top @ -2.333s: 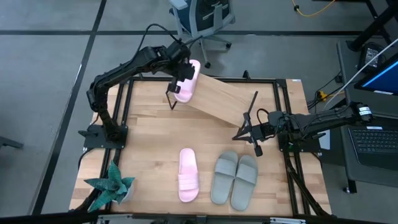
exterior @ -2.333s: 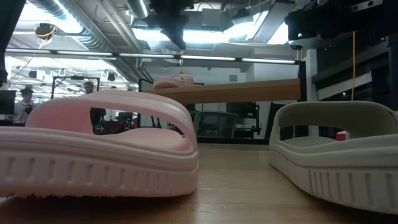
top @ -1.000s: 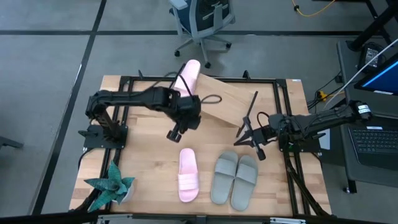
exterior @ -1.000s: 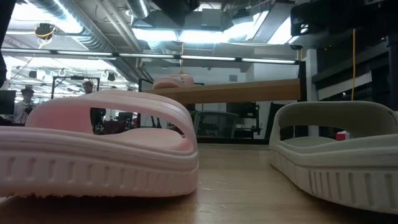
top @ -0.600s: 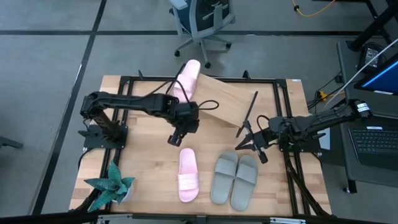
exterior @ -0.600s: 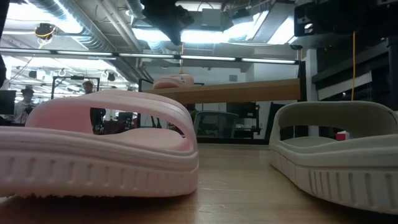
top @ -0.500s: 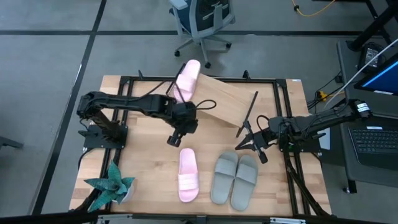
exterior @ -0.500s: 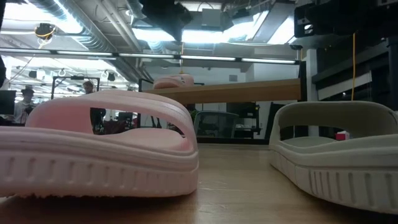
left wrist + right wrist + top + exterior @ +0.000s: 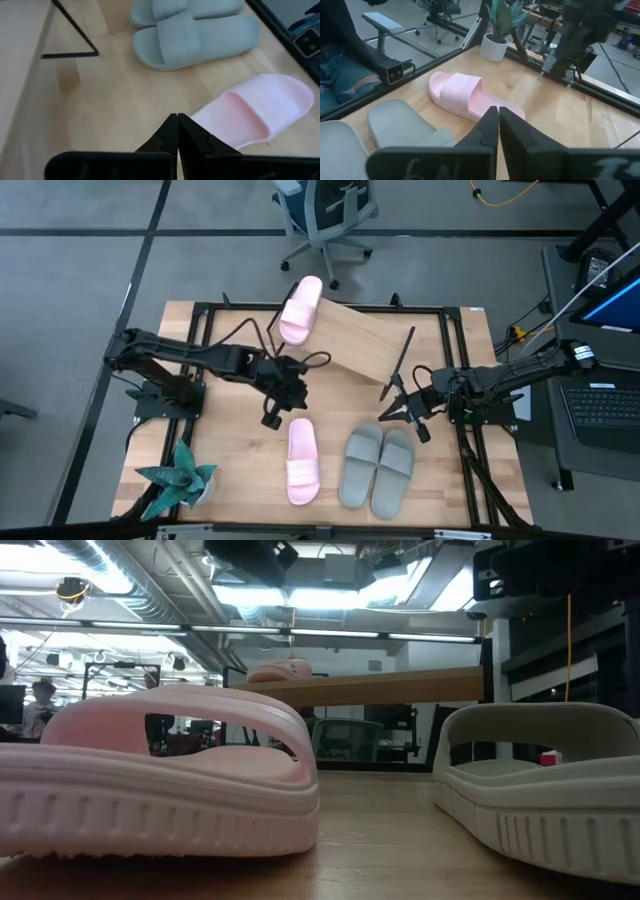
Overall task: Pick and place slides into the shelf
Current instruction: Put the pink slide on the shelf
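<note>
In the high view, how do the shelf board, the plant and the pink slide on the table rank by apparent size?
1. shelf board, clearly largest.
2. plant and pink slide on the table: they look about alike, so I do not rank them.

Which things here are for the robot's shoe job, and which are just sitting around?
For the job:
- pink slide on the table
- pink slide on the shelf
- grey-green pair
- shelf

Just sitting around:
- potted plant
- office chair
- laptop

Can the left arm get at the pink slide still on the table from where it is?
Probably yes: the left gripper, fingers shut, hangs just beyond the heel of the pink slide with only bare table between; it must open first.
</note>
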`<action>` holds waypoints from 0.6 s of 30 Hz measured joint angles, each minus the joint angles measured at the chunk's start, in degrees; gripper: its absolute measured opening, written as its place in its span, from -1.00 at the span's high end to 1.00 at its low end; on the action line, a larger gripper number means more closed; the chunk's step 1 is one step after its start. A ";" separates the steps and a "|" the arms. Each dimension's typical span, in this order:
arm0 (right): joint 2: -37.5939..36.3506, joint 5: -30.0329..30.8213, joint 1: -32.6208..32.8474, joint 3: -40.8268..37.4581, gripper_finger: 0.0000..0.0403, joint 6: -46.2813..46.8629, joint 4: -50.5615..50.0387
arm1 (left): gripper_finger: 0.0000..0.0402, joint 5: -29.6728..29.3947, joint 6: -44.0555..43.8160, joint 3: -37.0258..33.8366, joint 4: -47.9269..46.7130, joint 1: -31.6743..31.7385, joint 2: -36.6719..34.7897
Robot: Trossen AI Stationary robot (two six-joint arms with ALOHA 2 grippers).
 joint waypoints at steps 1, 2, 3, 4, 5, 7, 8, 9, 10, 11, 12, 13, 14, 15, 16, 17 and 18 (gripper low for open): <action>0.00 0.00 0.00 0.00 0.91 0.00 -0.02 | 1.00 -0.53 -0.45 -0.36 0.37 -0.50 -0.04; 0.00 0.00 0.00 0.00 0.91 0.00 -0.02 | 1.00 -1.28 -0.75 -0.90 0.39 -1.08 -0.24; 0.00 0.00 0.00 0.00 0.91 0.00 0.03 | 1.00 -2.19 -1.23 -1.45 0.38 -1.64 -0.46; 0.00 0.00 0.00 0.00 0.91 0.00 0.06 | 1.00 -2.89 -1.71 -1.92 1.09 -2.19 -0.60; 0.00 0.02 0.00 0.00 0.91 0.00 0.05 | 1.00 -3.47 -2.07 -2.39 2.03 -2.65 -0.74; 0.00 0.00 0.00 0.00 0.91 0.00 0.04 | 1.00 -3.91 -3.79 -3.99 2.75 -3.62 -1.55; 0.00 0.00 0.00 0.00 0.91 0.00 -0.01 | 1.00 -3.95 -4.58 -4.75 4.14 -4.15 -1.88; 0.00 0.02 0.00 0.00 0.91 0.00 -0.10 | 1.00 -4.13 -5.07 -5.70 6.03 -4.68 -2.29; 0.02 0.02 0.00 0.00 0.91 0.00 -0.09 | 1.00 -4.13 -5.81 -6.75 6.90 -5.37 -2.77; 0.00 0.02 0.00 0.00 0.91 0.00 -0.03 | 1.00 -4.26 -6.72 -7.66 7.12 -6.15 -3.29; 0.00 0.02 0.00 0.00 0.91 -0.02 -0.05 | 1.00 -4.26 -7.69 -8.30 7.47 -6.96 -3.68; 0.01 0.02 0.00 0.00 0.91 -0.02 -0.08 | 1.00 -4.41 -8.26 -8.86 8.03 -7.76 -4.04; 0.02 0.02 0.00 0.00 0.91 0.00 -0.04 | 1.00 -5.08 -8.98 -9.47 8.51 -8.70 -4.47; 0.00 0.02 0.00 0.00 0.91 0.00 -0.01 | 1.00 -5.95 -9.61 -9.86 8.58 -9.63 -4.91; 0.00 0.02 0.00 0.00 0.91 0.00 -0.04 | 1.00 -6.76 -10.11 -10.15 8.65 -10.38 -5.33; 0.01 0.02 0.00 0.00 0.91 0.00 -0.07 | 1.00 -7.62 -10.69 -10.24 8.66 -11.13 -5.61; 0.00 0.02 0.01 0.00 0.91 0.00 -0.07 | 1.00 -8.34 -11.08 -10.25 8.77 -11.95 -5.93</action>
